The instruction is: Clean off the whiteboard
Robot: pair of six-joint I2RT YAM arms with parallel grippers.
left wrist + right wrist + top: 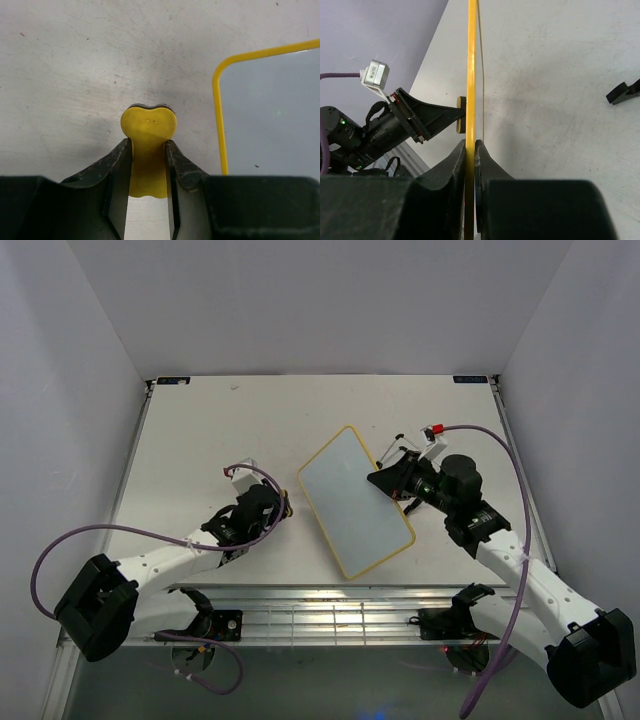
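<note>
The left gripper (pixel 148 145) pinches a yellow eraser (pixel 148 125) just beside the whiteboard (pixel 352 502), near its left edge. The whiteboard is turned at a slant in the middle of the grey bench (pixel 220 430). The right gripper (pixel 470 145) pinches the yellow frame on its right side.

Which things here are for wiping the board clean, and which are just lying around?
For the job:
- small white rectangular whiteboard with a thin yellow frame, gripped at its edge by the right pincer
- yellow eraser block, held in the left pincer

Just lying about:
- small black plastic piece on the pale grey table, apart from the board
</note>
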